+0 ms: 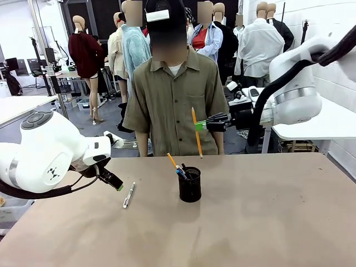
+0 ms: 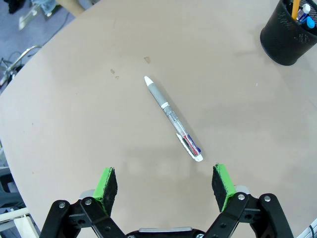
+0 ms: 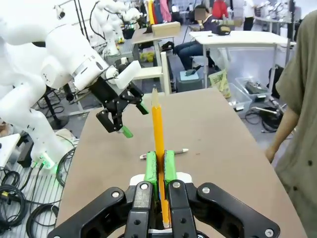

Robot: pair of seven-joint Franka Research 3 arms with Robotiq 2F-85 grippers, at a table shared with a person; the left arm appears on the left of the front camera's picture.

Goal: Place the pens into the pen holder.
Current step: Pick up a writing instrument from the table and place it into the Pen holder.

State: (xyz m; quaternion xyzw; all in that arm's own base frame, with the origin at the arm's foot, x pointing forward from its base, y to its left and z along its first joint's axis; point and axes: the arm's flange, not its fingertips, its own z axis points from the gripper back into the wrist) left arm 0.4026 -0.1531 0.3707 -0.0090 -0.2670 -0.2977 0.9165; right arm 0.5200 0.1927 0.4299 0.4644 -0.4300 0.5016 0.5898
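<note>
A silver-white click pen (image 1: 129, 194) (image 2: 173, 118) lies flat on the table, left of the black mesh pen holder (image 1: 189, 186) (image 2: 289, 34). The holder has a yellow-orange pencil (image 1: 172, 161) and a blue pen (image 1: 181, 172) standing in it. My left gripper (image 1: 114, 182) (image 2: 166, 181) hovers open above the table, its green pads short of the click pen and higher than it, without touching it. My right gripper (image 1: 200, 126) (image 3: 160, 166) is shut on another yellow-orange pencil (image 1: 196, 133) (image 3: 157, 124), held nearly upright in the air above and behind the holder.
A person (image 1: 175, 89) stands at the table's far edge, right behind the held pencil; a sleeve (image 3: 297, 89) shows in the right wrist view. The brown table (image 1: 267, 222) is bare to the right of and in front of the holder. The left arm (image 3: 74, 69) also appears in the right wrist view.
</note>
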